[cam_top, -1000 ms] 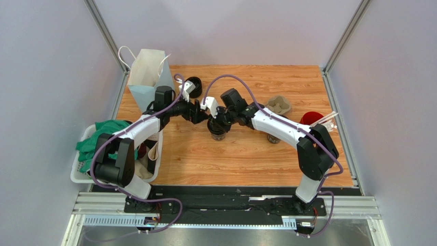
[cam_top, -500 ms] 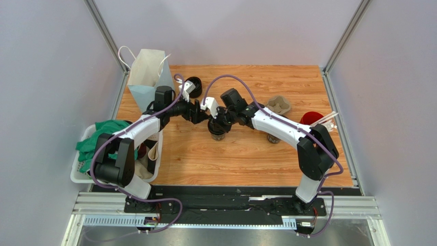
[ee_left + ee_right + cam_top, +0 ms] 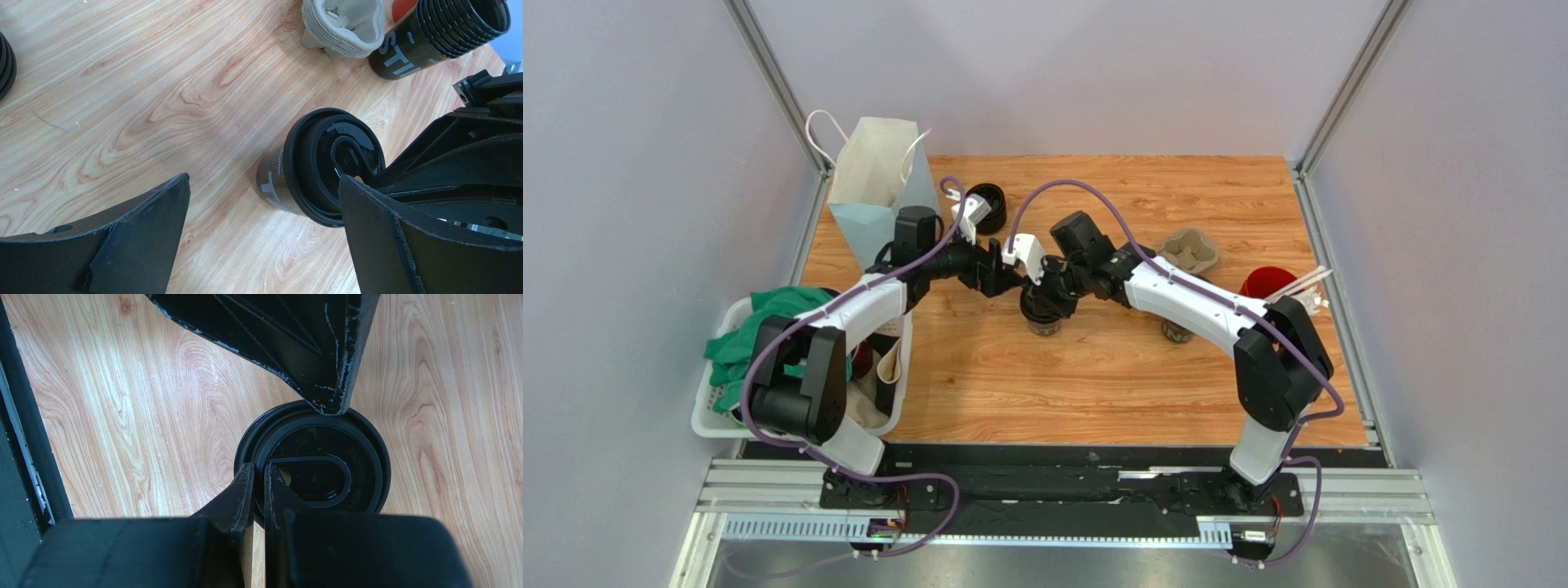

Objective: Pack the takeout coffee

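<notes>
Right claw point(image 3: 258, 484) is shut over the takeout coffee's lid; left claw point(image 3: 263, 184) gapes alongside.

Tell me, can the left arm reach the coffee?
Probably yes: the left end effector is open with the coffee just ahead between its fingers, though the right end effector, shut over its lid, crowds one side.
</notes>
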Robot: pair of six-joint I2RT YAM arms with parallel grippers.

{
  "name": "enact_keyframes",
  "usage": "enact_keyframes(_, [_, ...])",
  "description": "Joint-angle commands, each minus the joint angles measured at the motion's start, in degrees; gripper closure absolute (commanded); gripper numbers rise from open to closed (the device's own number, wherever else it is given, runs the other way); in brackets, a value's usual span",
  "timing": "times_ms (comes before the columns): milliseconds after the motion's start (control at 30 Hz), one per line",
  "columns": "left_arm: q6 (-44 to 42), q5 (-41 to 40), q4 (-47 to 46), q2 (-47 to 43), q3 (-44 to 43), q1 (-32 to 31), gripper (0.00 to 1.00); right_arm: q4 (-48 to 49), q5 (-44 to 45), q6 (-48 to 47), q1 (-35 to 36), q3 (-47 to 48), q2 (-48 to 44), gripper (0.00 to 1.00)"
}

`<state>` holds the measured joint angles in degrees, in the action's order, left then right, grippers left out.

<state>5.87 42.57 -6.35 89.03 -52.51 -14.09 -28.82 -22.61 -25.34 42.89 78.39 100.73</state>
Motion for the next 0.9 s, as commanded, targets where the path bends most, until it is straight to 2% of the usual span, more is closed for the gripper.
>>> enact_keyframes(0, [-0.86,1.11,-2.61,0.35,-0.05,0.29,0.01,-0.63,0.55,0.11,0.17,0.98,-1.24,0.99])
enact_keyframes(233, [-0.77,1.29,-2.7,0.7,-0.14,0.29,0.01,2.27,2.57,0.82,0.26,-0.17,-2.99,1.0])
enact_keyframes(867, [-0.68,1.47,-2.62,1.23,-0.31,0.29,0.01,0.17,-0.51,0.38,1.31,0.36,-2.03,1.0])
